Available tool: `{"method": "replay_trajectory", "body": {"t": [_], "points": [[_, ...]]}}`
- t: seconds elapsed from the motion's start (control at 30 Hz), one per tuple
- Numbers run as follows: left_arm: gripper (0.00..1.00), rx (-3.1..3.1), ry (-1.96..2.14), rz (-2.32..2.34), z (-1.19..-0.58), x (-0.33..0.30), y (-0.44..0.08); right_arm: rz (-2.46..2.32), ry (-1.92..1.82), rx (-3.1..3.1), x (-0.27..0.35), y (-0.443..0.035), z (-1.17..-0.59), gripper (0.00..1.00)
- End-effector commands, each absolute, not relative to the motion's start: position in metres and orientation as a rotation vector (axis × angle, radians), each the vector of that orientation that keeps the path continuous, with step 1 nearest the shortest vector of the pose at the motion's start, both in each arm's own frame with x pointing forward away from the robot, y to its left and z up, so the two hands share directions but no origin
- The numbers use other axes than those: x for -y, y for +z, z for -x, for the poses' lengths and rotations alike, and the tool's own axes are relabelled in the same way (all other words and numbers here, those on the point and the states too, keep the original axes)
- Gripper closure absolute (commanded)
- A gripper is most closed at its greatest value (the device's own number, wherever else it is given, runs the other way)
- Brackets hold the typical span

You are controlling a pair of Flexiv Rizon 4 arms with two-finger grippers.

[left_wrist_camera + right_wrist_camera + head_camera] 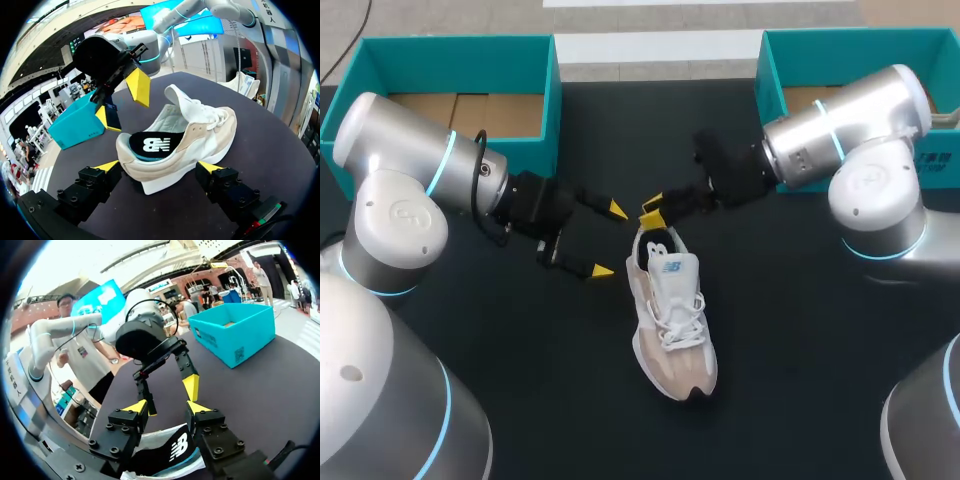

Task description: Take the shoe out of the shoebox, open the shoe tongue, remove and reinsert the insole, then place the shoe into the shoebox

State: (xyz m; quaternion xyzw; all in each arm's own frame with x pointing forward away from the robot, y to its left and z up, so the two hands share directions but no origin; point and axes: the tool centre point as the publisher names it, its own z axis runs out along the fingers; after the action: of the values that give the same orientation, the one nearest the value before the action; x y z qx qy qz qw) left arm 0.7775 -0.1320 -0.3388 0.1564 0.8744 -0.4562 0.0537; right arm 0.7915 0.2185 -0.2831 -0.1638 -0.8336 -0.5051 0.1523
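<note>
Now the shoe (670, 310) lies on the table (800, 330), heel toward the 2 grippers. The right gripper (652, 210), fingers apart, hangs nearer, over the heel opening; the left gripper (610, 240) is spread wide just beside it.

Silver left arm (395, 190) and right arm (860, 130), black at the wrists.
Rounded grey-silver shells carry glowing light-blue rings at the joints; a black cable loops by the left wrist. The left gripper (610, 240) and right gripper (651, 208) are black blocks studded with screws, with wedge-shaped bright yellow tips.
</note>
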Motion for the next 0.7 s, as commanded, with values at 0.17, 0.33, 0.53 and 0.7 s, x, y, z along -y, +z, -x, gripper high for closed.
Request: {"method": "replay_trajectory", "body": {"t": [0.17,0.33,0.53,0.7], "points": [[0.00,-2.658,-1.382,-0.474,-0.777,0.132,-0.339,0.518,-1.416,2.501,-0.198,-0.253,-0.818,0.51],[0.00,-2.658,-1.382,-0.474,-0.777,0.132,-0.339,0.590,-1.392,2.552,-0.175,-0.240,-0.820,0.54],[0.00,-2.658,-1.382,-0.474,-0.777,0.132,-0.339,0.658,-1.326,2.614,-0.165,-0.224,-0.817,1.00],[0.00,-2.658,-1.382,-0.474,-0.777,0.132,-0.339,0.810,-1.136,2.800,-0.160,-0.222,-0.813,1.00]]}}
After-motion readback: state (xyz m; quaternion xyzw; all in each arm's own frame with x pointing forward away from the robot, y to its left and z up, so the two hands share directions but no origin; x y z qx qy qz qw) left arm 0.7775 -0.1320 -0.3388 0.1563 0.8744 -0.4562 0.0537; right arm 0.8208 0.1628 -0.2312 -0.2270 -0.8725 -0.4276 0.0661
